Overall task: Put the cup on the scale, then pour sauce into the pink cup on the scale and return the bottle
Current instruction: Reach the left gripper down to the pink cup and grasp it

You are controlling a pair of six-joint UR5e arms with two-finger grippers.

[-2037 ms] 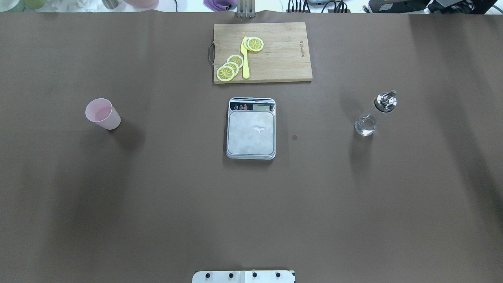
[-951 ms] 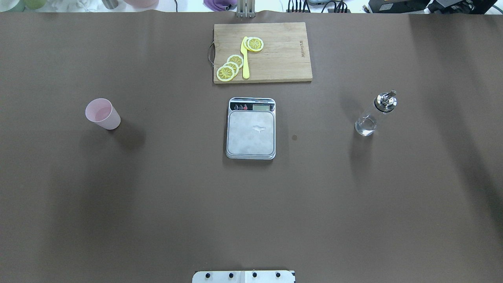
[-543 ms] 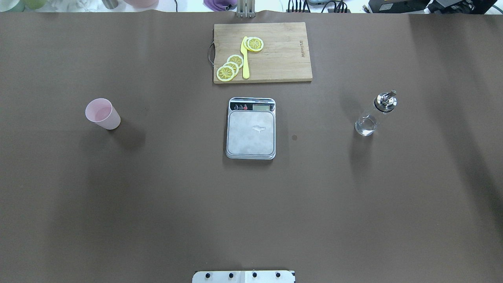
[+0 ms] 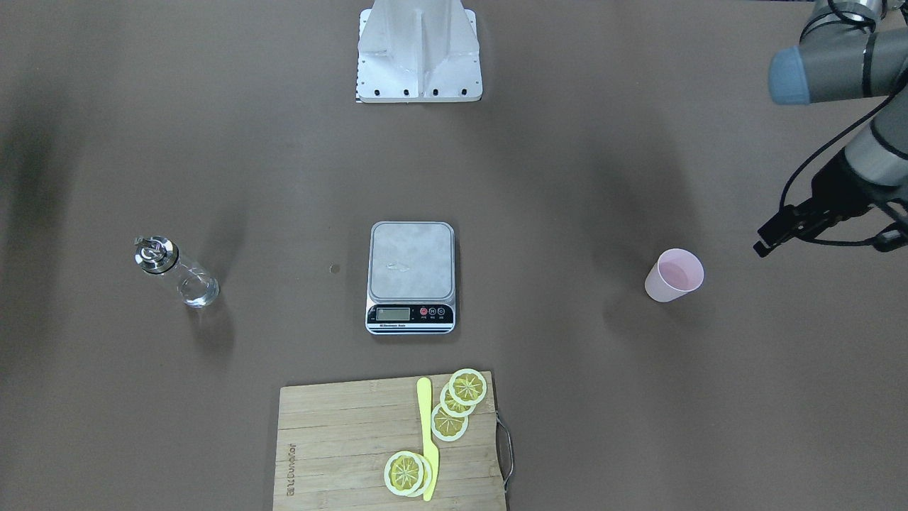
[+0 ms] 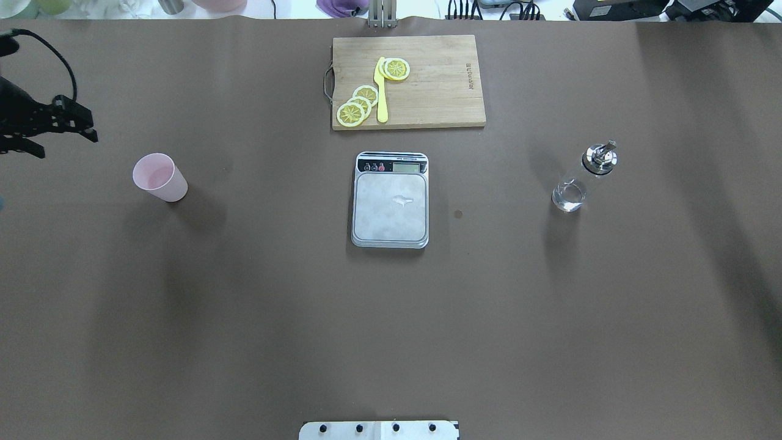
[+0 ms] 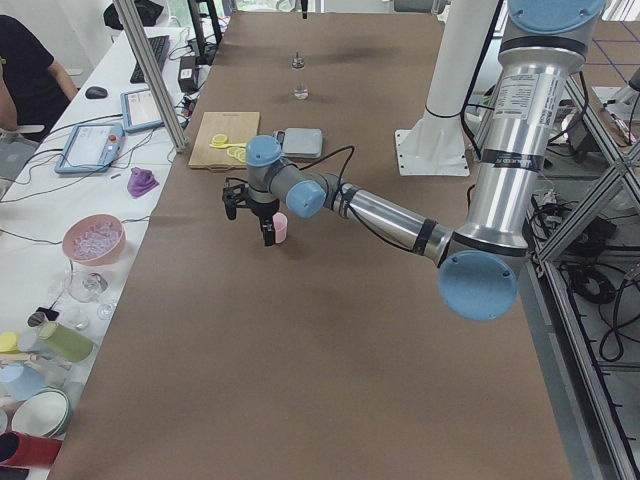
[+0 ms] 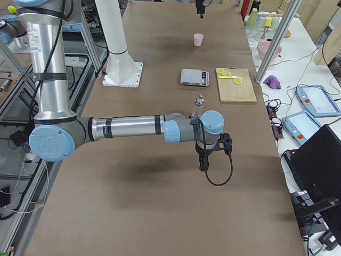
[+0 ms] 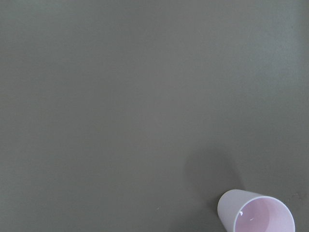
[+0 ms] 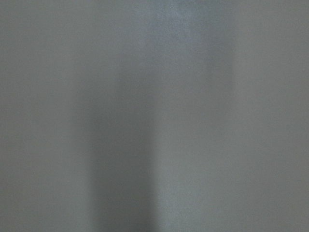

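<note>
A brown surface [image 5: 244,318] carries everything. The grey left arm [image 4: 830,67] hovers at its edge, jaws spread and empty; the right jaws are open and empty too. The flat silver rectangular scale [image 5: 390,208] sits bare at centre. The small pale pink plastic cup [image 5: 160,177] stands near the left jaws, well apart from it. Likely step one: lower those jaws astride the cup.

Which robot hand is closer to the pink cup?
The left. The left gripper hovers just beside the cup, toward the table's left end, not touching it. The right gripper is far off at the opposite end, beyond the scale and the bottle.
</note>
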